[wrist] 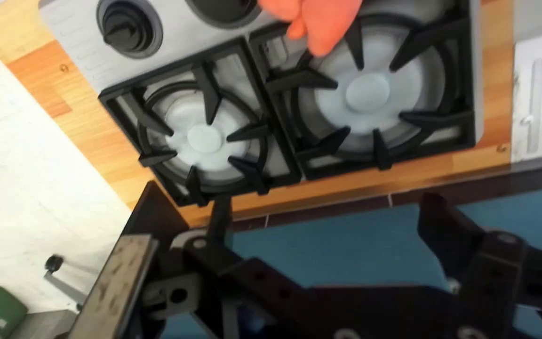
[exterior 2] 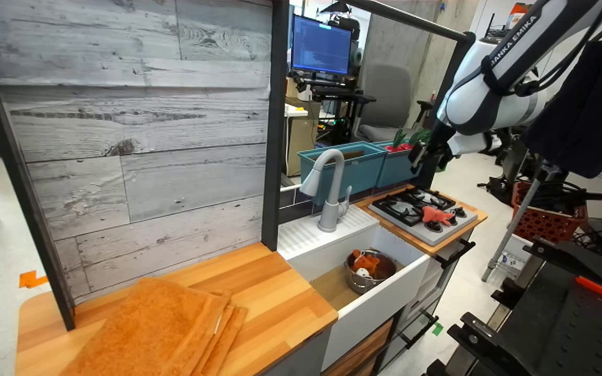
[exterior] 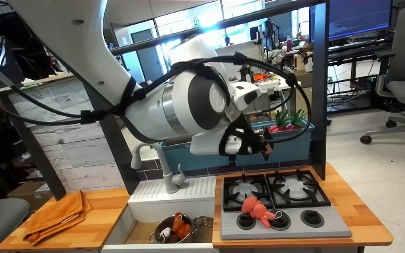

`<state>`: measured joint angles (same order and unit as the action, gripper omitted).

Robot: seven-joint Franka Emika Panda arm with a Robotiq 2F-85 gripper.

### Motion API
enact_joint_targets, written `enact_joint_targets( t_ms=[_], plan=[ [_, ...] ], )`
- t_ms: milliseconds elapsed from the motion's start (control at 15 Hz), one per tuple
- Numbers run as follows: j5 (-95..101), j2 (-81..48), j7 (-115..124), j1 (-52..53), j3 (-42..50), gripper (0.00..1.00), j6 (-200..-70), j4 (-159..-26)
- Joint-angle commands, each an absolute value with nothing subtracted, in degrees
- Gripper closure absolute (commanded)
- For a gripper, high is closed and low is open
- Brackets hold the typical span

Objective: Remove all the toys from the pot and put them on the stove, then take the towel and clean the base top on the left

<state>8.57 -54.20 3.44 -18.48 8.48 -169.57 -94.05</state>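
Two visible toys [exterior: 181, 228], orange and white, in the pot [exterior 2: 362, 283] — well below and aside from the spread, empty fingers [exterior: 267, 152]; probably light and squashy, best pinched mid-body.

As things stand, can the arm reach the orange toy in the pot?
Likely yes: the gripper is open, and the pot has no lid over the orange toy, though the sink walls may tighten the approach.

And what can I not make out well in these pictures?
Bottom of the pot: orange toy and whitish toy partly hide it in both exterior views.
Towel: bottom edge cuts it off in an exterior view.
Red-pink toy: top edge cuts it off in the wrist view.
Text on the monitor: too small in an exterior view.
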Motion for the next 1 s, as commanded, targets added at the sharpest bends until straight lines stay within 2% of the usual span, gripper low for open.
enact_joint_targets(
  t_ms=[0, 467, 733, 933],
  plan=[
    [7.1, -54.9, -5.6, -20.4, 3.5, 0.00, -164.0, -95.9],
    [7.7, -57.1, -16.7, -18.9, -3.7, 0.00, -156.9, -101.7],
    [7.1, -58.6, -21.3, -17.4, -7.0, 0.00, -151.3, -100.0],
    [6.6, -58.5, -19.3, -15.9, -5.1, 0.00, -154.0, -101.2]
  ],
)
